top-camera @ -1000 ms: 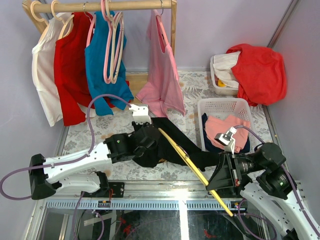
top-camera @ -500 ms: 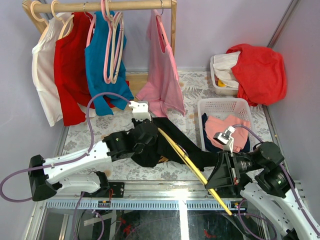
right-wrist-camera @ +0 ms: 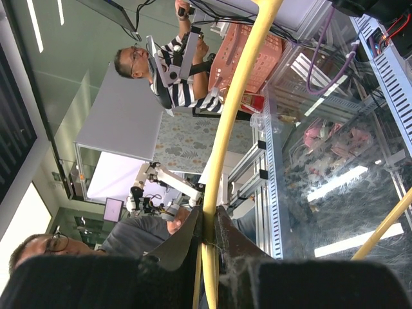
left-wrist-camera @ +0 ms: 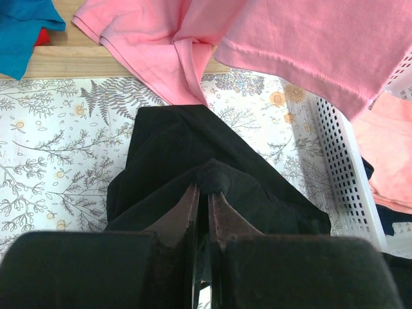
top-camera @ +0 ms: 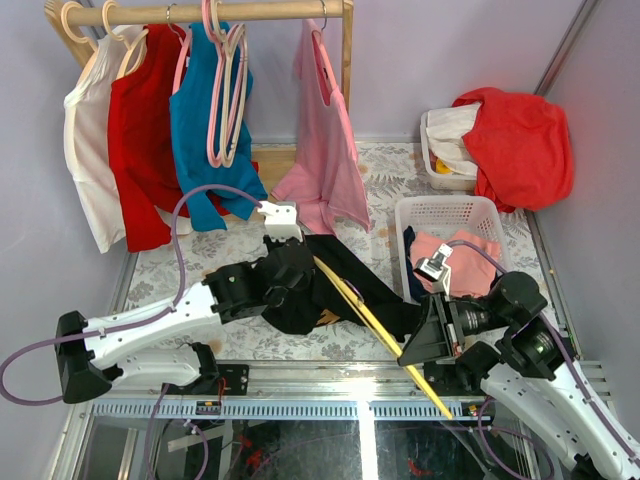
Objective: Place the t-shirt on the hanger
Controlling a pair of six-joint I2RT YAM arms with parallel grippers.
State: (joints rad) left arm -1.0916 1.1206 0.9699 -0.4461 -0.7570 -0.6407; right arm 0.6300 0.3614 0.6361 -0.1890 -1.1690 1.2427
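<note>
A: What is the left gripper [left-wrist-camera: 203,190] doing?

B: Its fingers are pressed together on a raised fold of the t-shirt [left-wrist-camera: 174,138]. The black cloth peaks right at the tips, then spreads ahead of them and off to their left over the flowered table [left-wrist-camera: 58,161].

A: And around it?

B: Beyond the tips hangs the hem of a pink shirt [left-wrist-camera: 302,45], just above the far edge of the black cloth. To the right of the fingers stands a white basket [left-wrist-camera: 335,148], near the cloth. I cannot tell whether the two touch.

A: The right gripper [right-wrist-camera: 207,219]?

B: Clamped on the hanger [right-wrist-camera: 228,122]. The thin yellow bar runs straight between the two fingers and on past the tips in a long curve. A second yellow stretch crosses the corner to the right of the fingers.

A: How do the two grippers lie from above?

B: The left gripper [top-camera: 300,275] is buried in the bunched end of the t-shirt [top-camera: 345,262], which trails from it toward the right gripper [top-camera: 420,345]. The hanger [top-camera: 375,325] slants across the cloth — one end reaches up close beside the left gripper, the other sticks out past the right gripper, over the table's near edge.

A: Is the hanger inside the shirt?

B: From above it lies across the black cloth; nothing shows it threaded in. The basket [top-camera: 420,215] sits just behind the right gripper — pink cloth inside it.
</note>
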